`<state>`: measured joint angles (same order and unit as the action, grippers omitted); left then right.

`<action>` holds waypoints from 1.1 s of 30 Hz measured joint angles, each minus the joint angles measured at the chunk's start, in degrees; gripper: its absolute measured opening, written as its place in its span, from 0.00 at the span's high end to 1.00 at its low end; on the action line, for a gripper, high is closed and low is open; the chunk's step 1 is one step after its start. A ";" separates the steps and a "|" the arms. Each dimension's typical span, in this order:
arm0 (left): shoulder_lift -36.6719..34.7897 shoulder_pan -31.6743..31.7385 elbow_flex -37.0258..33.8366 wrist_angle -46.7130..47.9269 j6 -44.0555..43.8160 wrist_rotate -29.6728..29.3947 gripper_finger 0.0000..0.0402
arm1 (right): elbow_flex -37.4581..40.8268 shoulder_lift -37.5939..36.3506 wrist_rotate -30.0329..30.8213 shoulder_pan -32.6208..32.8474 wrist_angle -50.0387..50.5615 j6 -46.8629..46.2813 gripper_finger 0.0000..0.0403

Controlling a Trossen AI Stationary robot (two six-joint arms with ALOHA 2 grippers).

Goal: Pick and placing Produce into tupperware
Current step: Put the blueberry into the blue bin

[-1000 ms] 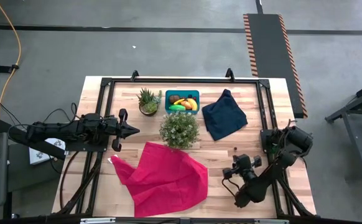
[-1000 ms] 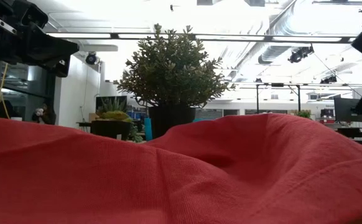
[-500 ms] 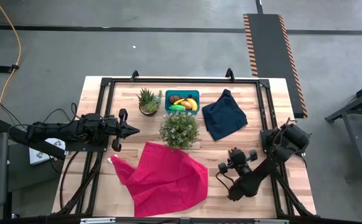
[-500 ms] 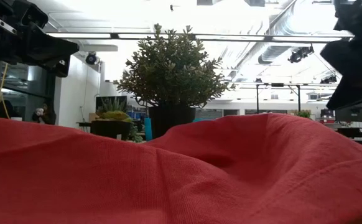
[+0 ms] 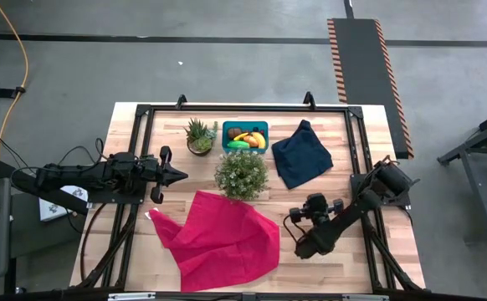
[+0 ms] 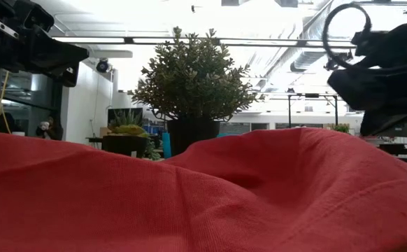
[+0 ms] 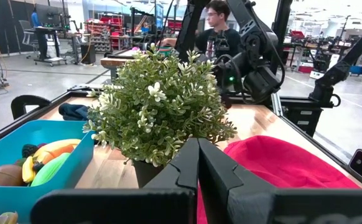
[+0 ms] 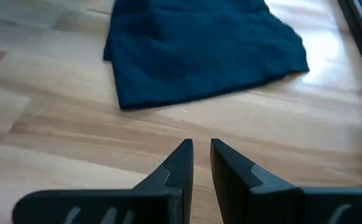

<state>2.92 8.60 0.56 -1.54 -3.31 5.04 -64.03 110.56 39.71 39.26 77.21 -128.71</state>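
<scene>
High view: produce (image 5: pixel 248 139) sits in tub (image 5: pixel 245 125); small, light, slick, so pinch each mid-body. Right gripper (image 8: pixel 201 155) narrowly parted, empty, above bare surface (image 8: pixel 50 134); left gripper (image 7: pixel 198 163) closed, empty.

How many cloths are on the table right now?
2: a red cloth at the table's front centre, and a navy cloth right of the teal tub. None looks hidden.
</scene>
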 joint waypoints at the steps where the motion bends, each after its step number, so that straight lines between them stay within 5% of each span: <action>1: 0.00 0.00 0.00 0.00 -0.02 0.00 1.00 | 0.00 0.00 -0.14 -0.72 -0.55 -0.01 0.88; 23: 0.00 -0.02 0.00 0.02 0.00 0.00 1.00 | 0.00 -0.02 3.04 -15.20 -1.52 -0.25 0.88; 33: -0.02 0.00 0.00 0.02 0.00 0.00 1.00 | 0.00 0.02 0.88 -13.74 -1.40 -0.25 0.88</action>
<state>2.90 8.60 0.56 -1.52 -3.31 5.04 -64.03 110.59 40.59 25.51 75.81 -128.97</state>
